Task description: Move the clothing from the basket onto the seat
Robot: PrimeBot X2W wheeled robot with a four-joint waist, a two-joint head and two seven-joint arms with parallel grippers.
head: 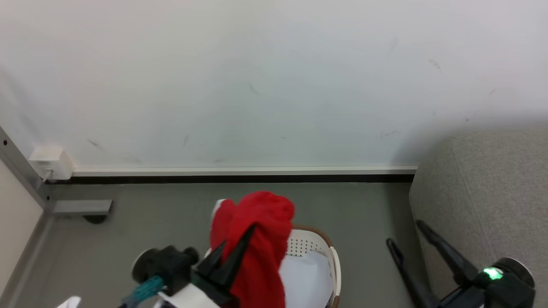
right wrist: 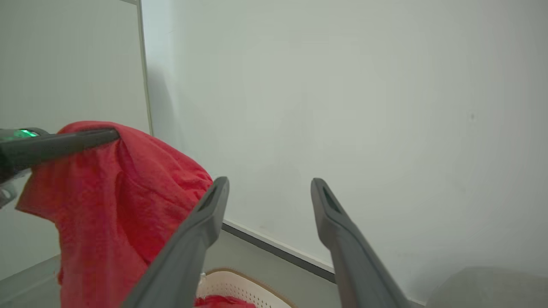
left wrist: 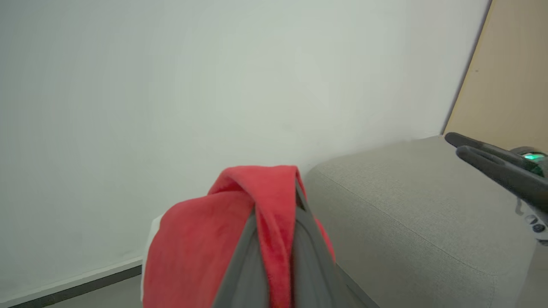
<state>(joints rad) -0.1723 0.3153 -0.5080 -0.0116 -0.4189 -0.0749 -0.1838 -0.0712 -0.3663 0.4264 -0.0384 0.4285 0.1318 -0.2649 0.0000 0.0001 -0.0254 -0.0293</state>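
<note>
The left gripper is clamped shut on a red garment, which drapes down from its jaws, with the basket just beneath them. The right gripper stands wide open, nothing between its jaws, just beside the grey sofa.

A bare, home-like room corner: grey sofa, laundry basket on grey floor, scuffed white wall.
</note>
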